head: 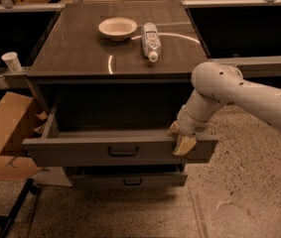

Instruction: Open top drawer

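The top drawer (80,150) is a dark grey drawer with a wide flat front and a small black bar handle (123,151) at centre. It stands pulled well out of the cabinet, its dark inside showing. My gripper (181,139) sits at the top edge of the drawer front, right of the handle, with one tan fingertip (184,145) over the front face and the other behind the rim. The white arm (239,95) reaches in from the right.
A narrower grey drawer (130,180) with a black handle sits below, slightly out. On the cabinet top lie a white bowl (117,28) and a plastic bottle (151,41). Cardboard (6,128) leans at the left. A paper cup (13,61) stands on a left shelf.
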`<action>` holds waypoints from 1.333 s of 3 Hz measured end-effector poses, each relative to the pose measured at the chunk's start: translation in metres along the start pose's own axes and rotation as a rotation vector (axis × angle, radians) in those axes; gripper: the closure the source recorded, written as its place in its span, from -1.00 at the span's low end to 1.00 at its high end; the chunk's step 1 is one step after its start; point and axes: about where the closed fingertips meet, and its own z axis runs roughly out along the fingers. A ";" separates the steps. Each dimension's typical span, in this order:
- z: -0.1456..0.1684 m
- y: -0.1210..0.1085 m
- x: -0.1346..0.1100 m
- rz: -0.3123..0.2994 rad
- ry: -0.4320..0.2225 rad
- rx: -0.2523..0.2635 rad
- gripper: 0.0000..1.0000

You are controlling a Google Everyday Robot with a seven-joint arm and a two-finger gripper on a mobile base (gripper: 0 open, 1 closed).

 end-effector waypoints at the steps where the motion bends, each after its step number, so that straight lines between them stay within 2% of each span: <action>1: 0.000 0.000 0.000 0.000 0.000 0.000 -0.78; 2: 0.000 0.000 0.000 0.000 0.000 0.000 -1.00; 3: -0.031 0.008 -0.008 -0.057 -0.036 0.029 -1.00; 4: -0.088 0.018 -0.033 -0.172 -0.071 0.077 -1.00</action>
